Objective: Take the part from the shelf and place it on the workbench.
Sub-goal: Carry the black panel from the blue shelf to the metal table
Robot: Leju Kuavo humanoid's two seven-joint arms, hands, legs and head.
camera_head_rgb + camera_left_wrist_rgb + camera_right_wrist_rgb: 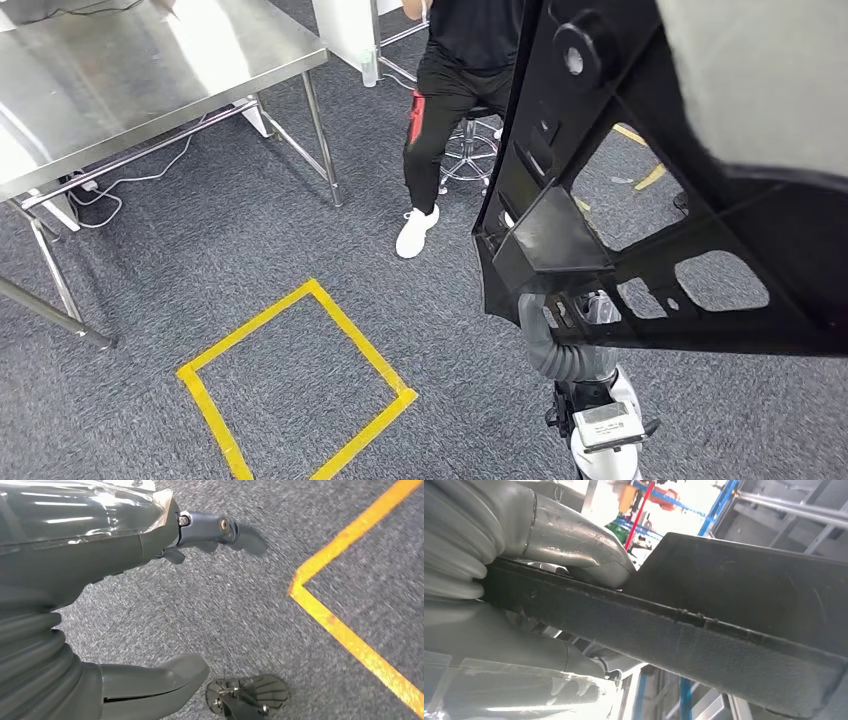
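The part [545,235] is a large black plastic frame with several cut-outs, raised close in front of my head camera on the right. My right hand [574,540] grips it by one edge, with the thumb pressed on the part [734,590]. Its grey ribbed wrist [550,348] shows below the part. My left hand [150,545] hangs over the grey carpet with its fingers apart and nothing in it. The steel workbench [130,70] stands at the far left, its top bare.
A yellow tape square [345,325] marks the carpet ahead of me. A person [455,90] in black clothes and white shoes sits on a stool [470,150] beyond it. Cables [110,190] lie under the workbench, whose legs [322,140] reach the floor.
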